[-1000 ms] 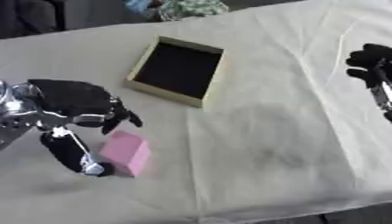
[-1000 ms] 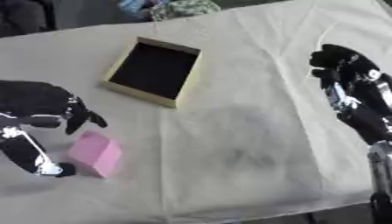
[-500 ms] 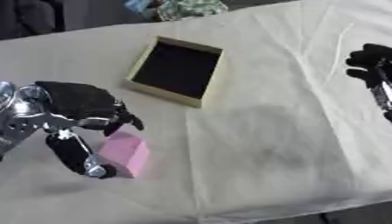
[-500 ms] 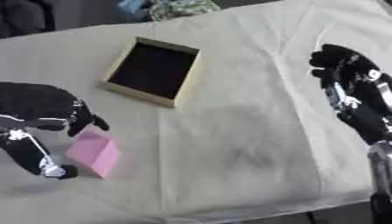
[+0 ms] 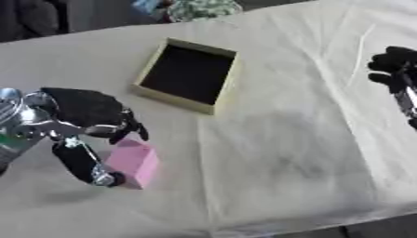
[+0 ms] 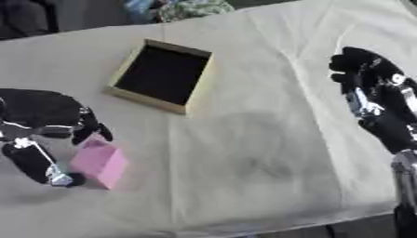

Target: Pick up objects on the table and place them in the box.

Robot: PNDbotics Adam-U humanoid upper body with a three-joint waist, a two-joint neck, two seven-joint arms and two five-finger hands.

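Pink plastic or foam, by the look of it, makes up the small block (image 5: 133,161) that lies on the near left of the tabletop (image 5: 293,139), which is covered by a pale creased cloth. The left robot hand (image 5: 85,118) is set over and around this block: curled fingers are bent down at its far edge and the thumb is stretched along its left side to the near corner. Against the pictures of a second ago the hand has barely moved, and the block is still bracketed between thumb and fingers. Whether the block is truly pinched cannot be told, and it is still seen resting on the cloth. The pick-up is therefore judged to be at the closing stage, with the lift and the carry yet to be done.

Further right and farther away, the box (image 5: 189,75) is seen, shallow, with yellowish walls and a dark bottom, lying askew and empty. It is near the block but apart from it, and nothing is found on the cloth between them, so a short carry toward the far right is expected. The near wall of the box must be cleared.

At the far edge some patterned fabric (image 5: 199,8) is heaped, off the working area. On the right, the right robot hand (image 6: 366,69) is held well apart from everything, fingers loosely curled on nothing.
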